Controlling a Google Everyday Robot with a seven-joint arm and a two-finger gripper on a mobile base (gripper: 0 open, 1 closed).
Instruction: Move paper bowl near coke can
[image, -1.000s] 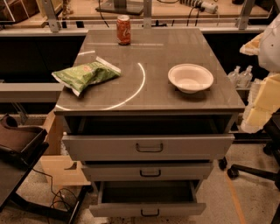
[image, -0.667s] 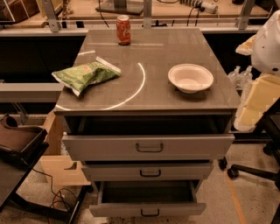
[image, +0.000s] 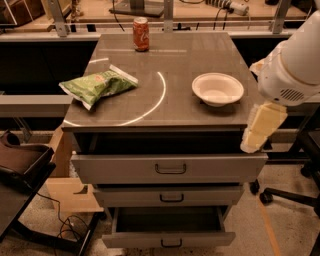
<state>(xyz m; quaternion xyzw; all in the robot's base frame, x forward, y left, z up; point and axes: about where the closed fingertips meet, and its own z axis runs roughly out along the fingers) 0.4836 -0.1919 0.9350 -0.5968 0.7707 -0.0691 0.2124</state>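
So far nothing is done: the gripper (image: 260, 131) hangs off the table's (image: 190, 55) right edge, open or closed I cannot tell, the bowl (image: 218, 89) untouched just left of it and the can (image: 141, 34) well beyond.

A round, shallow, off-white paper bowl (image: 218, 89) sits upright on the bench (image: 200, 55), near its front right corner; a red-orange coke can (image: 141, 34) with a silver top stands upright at the bench's back edge, left of centre; the cream gripper (image: 254, 140) hangs just off the bench's front right corner.
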